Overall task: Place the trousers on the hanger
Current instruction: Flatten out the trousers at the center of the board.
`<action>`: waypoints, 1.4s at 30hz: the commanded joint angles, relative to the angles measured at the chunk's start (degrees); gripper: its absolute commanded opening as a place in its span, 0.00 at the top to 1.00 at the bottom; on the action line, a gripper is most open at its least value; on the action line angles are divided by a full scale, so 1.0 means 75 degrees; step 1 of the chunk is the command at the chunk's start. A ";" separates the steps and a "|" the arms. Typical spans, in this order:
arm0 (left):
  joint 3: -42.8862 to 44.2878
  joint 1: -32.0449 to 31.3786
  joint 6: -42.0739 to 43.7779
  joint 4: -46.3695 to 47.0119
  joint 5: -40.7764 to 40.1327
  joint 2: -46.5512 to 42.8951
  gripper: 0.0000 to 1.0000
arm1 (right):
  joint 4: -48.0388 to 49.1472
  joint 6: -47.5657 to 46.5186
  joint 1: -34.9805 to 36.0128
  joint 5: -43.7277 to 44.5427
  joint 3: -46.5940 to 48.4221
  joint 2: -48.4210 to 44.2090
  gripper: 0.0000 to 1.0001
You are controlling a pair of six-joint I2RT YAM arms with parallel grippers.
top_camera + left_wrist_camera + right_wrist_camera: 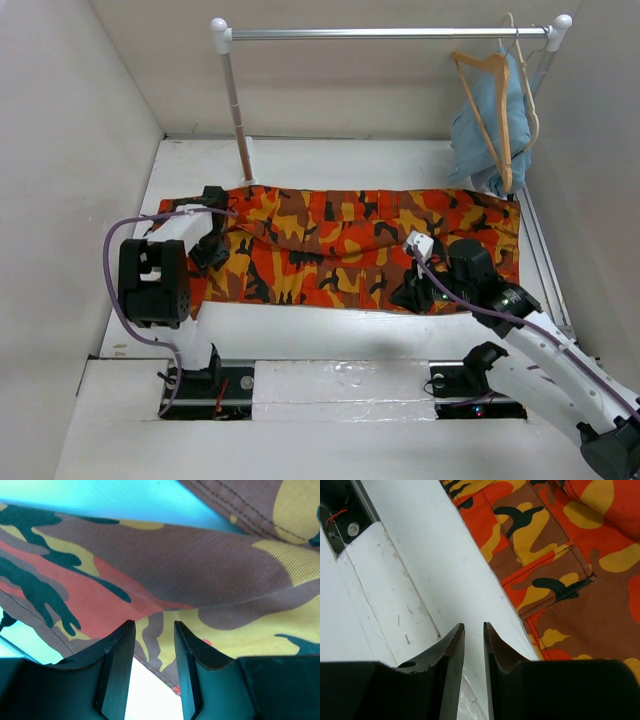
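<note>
At the right end of the rail [390,33], the bare wooden hanger [498,120] hangs against a light blue garment [475,130], well apart from my pincers. The trousers [340,245] lie flat across the white table [300,330], orange, yellow and brown camouflage; my left pincer [154,625] gapes empty at their edge, my right pincer [474,626], barely parted and empty, beside them.

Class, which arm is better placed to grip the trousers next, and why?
Left, probably. The left gripper has its jaws apart right at the edge of the trousers, while the right gripper points at bare table beside them.
</note>
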 commanded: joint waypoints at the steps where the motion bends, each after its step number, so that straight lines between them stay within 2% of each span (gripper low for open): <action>1: 0.0366 0.0026 0.0118 -0.0140 -0.0326 0.0116 0.66 | 0.0148 -0.0014 -0.0052 -0.0173 -0.0005 -0.0040 0.73; 9: 0.0730 0.0026 0.0235 -0.0316 -0.0864 0.0491 0.67 | 0.0219 0.0079 -0.0052 -0.0196 -0.0205 -0.0098 0.73; 16: 0.0472 0.0026 0.0353 -0.0491 -0.1428 0.0819 0.71 | 0.0160 0.0079 -0.0052 -0.0126 -0.0146 -0.0087 0.73; 17: 0.0461 0.0026 0.0353 -0.0515 -0.1509 0.0842 0.73 | 0.0172 0.0091 -0.0052 -0.0126 -0.0146 -0.0087 0.73; 20: 0.0519 0.0026 0.0458 -0.0527 -0.1662 0.0680 0.89 | 0.0183 0.0079 -0.0052 -0.0126 -0.0158 -0.0028 0.73; 21: 0.0624 0.0026 0.0504 -0.0539 -0.1685 0.0609 1.00 | 0.0184 0.0079 -0.0052 -0.0126 -0.0158 -0.0005 0.73; 26: 0.1116 0.0026 0.0797 -0.0878 -0.2119 0.0398 1.00 | 0.0230 0.0021 -0.0052 -0.0126 -0.0181 0.0089 0.73; 29: 0.1666 0.0026 0.0996 -0.0937 -0.1875 0.0304 1.00 | 0.0242 0.0021 -0.0052 -0.0137 -0.0181 0.0124 0.73; 33: 0.3267 0.0026 0.1359 -0.0984 -0.1651 0.0525 1.00 | 0.0289 0.0009 -0.0052 -0.0114 -0.0170 0.0206 0.73; 38: 0.5436 0.0026 0.1641 -0.1335 -0.2047 0.2246 1.00 | 0.0125 0.0021 -0.0052 -0.0090 -0.0099 0.0312 0.73; 39: 0.5685 0.0026 0.1711 -0.1417 -0.2095 0.2504 0.97 | 0.0090 0.0044 -0.0052 -0.0079 -0.0088 0.0312 0.73; 41: 0.6327 0.0026 0.1712 -0.1627 -0.2060 0.3275 0.81 | -0.0132 0.0032 -0.0052 -0.0032 -0.0041 0.0300 0.71; 42: 0.6482 0.0026 0.1631 -0.1756 -0.2153 0.3442 0.66 | -0.0214 0.0056 -0.0052 0.0084 -0.0029 0.0242 0.69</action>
